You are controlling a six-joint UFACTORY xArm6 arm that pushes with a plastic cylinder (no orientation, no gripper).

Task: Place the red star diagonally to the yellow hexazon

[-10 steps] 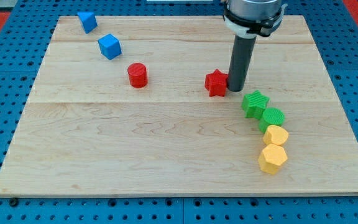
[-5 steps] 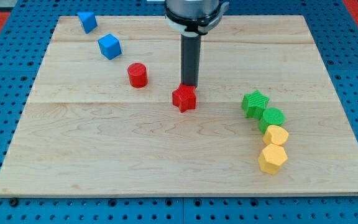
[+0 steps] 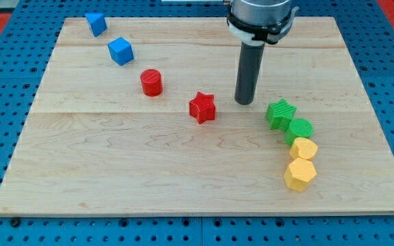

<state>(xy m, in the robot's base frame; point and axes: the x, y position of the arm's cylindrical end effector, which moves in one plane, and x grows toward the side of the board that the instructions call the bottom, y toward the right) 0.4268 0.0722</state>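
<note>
The red star (image 3: 202, 107) lies near the middle of the wooden board (image 3: 115, 164). The yellow hexagon (image 3: 299, 174) lies at the lower right, the lowest of a column of blocks. My tip (image 3: 244, 102) stands on the board to the right of the red star, a short gap away and not touching it. It is to the upper left of the green star (image 3: 280, 113).
A green cylinder (image 3: 300, 128) and a yellow heart-shaped block (image 3: 304, 148) sit between the green star and the yellow hexagon. A red cylinder (image 3: 151, 82) lies left of the red star. Two blue blocks (image 3: 120, 50) (image 3: 96, 23) lie at the upper left.
The red star was pushed left and slightly down from beside the rod to the board's middle. My tip then moved back right, away from the star.
</note>
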